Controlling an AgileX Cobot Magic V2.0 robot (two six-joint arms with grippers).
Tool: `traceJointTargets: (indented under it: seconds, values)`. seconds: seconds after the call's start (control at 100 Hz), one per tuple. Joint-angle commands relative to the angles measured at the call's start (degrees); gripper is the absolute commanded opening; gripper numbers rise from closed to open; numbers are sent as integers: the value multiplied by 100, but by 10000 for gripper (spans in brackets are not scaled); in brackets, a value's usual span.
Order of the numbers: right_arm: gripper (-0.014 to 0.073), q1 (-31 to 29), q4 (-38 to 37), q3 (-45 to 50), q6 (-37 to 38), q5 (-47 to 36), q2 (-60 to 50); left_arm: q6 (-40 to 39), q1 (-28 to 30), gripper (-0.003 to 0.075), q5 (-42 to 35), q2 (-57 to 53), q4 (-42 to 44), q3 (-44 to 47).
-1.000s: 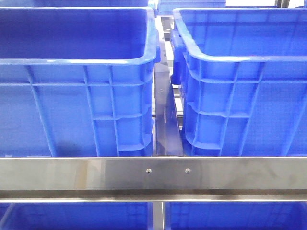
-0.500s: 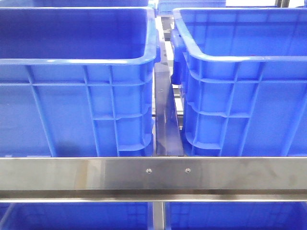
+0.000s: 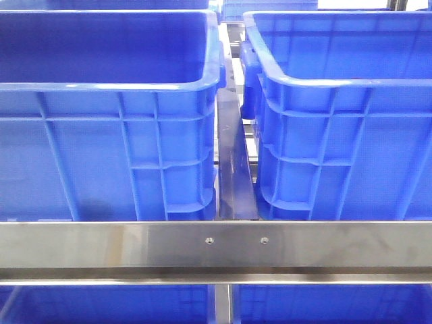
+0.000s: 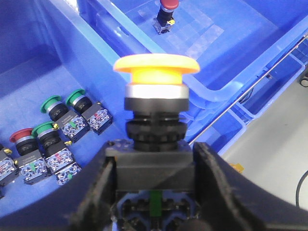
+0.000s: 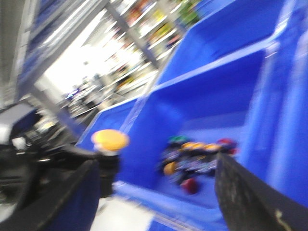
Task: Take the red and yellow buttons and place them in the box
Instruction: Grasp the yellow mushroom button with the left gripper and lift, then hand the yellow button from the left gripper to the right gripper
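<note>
My left gripper (image 4: pixel 154 192) is shut on a yellow button (image 4: pixel 156 72), gripping its black base with the mushroom head pointing away from the wrist. It hangs over the rim between two blue bins. One red button (image 4: pixel 168 6) lies in the far bin (image 4: pixel 226 43). A red button (image 4: pixel 21 137) and green buttons (image 4: pixel 50 103) lie in the near bin. My right gripper (image 5: pixel 154 192) is open and empty, its view blurred. It looks at a blue bin (image 5: pixel 216 110) with a heap of yellow, red and green buttons (image 5: pixel 195 159), and the left arm's yellow button (image 5: pixel 109 139). No gripper shows in the front view.
The front view shows two large blue bins (image 3: pixel 101 101) (image 3: pixel 337 101) side by side behind a steel rail (image 3: pixel 216 246). Grey floor (image 4: pixel 269 159) lies beyond the bins in the left wrist view.
</note>
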Motion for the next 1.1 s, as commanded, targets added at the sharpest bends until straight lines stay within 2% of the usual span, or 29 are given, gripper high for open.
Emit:
traceJointTargets:
  seconds: [0.0,0.2,0.34,0.52,0.71,1.09]
  values:
    - [526,-22,764,-433,134,705,389,-23,-34,-19,-402,-118,-40,-179]
    - [526,12,764,-943,330,1790,1608,-23,-34,-19,-402,-118,-40,-179]
    - [526,67,764,-1258,387,2263,2309,-23,-34,-19,-402,-118,-40,-179]
    - [526,579,764,-1712,415,2273,2882,-23,-34,-19,-402,-118,-40,-179]
    - [526,1142,764,-2180,410,1824,3252,-23,-34,-19,-402,-118,-51,-179]
    - [526,1610,764,-2987,410,1704,3859,-23,-34,-19,-402,-118,-63,-179]
